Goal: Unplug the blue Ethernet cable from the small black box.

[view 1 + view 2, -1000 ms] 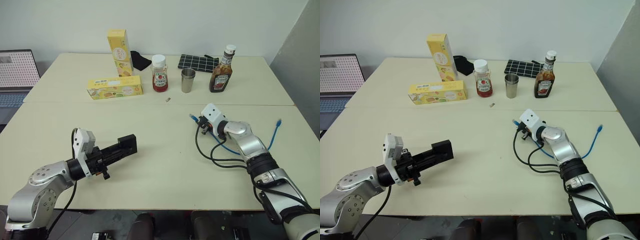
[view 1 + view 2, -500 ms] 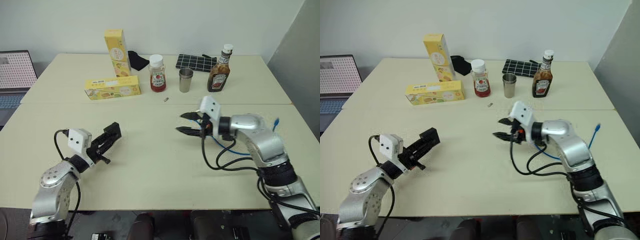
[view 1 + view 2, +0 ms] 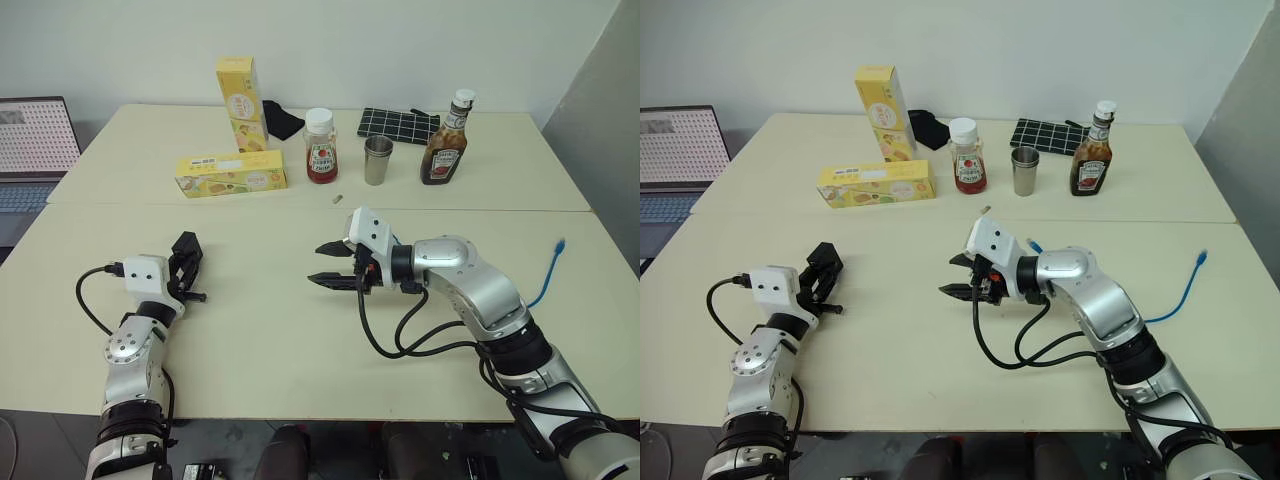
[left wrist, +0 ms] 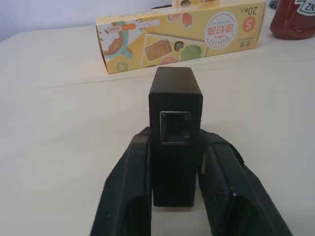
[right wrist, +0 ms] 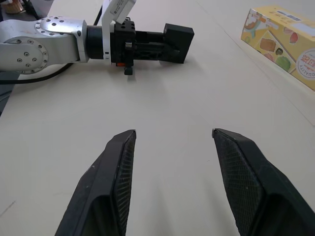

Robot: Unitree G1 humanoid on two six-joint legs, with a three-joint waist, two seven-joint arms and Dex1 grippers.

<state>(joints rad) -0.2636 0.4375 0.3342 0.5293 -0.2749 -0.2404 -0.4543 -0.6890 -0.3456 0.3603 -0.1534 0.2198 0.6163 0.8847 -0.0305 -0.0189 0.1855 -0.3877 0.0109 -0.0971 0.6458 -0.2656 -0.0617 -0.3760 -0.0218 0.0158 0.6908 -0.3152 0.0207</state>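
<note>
A: The table [image 3: 300, 330] is carrying a lot along its far edge: two yellow boxes [image 3: 230, 173], a white-capped jar [image 3: 320, 148], a steel cup [image 3: 377, 160] and a sauce bottle [image 3: 442, 150]. None of that is in play.

B: Right. What matters is nearer. The right gripper [image 3: 332, 264] is hanging mid-table, pointing toward the robot's left, its fingers [image 5: 115, 167] standing well apart with nothing between them.

A: And the left gripper [image 3: 186, 268]?

B: It is sitting near the left edge, its fingers [image 4: 128, 196] flanking the small black box [image 4: 174, 132]. The box is standing upright between them with its socket facing the wrist camera. The socket is looking empty.

A: So the blue cable [image 3: 545, 275] is already out?

B: I am judging so. One blue plug end is lying far off on the right side of the table, another bit of blue is showing behind the right forearm, and neither is anywhere near the box.

A: Are the left fingers actually squeezing the box?

B: Both sides seem to be touching it, so I am reading it as held, though not tightly.

A: What is left to do well, then?

B: Setting the box down gently: lowering it until its base is resting flat, then spreading the fingers evenly so it is not tipping. The right arm should be staying clear.
</note>
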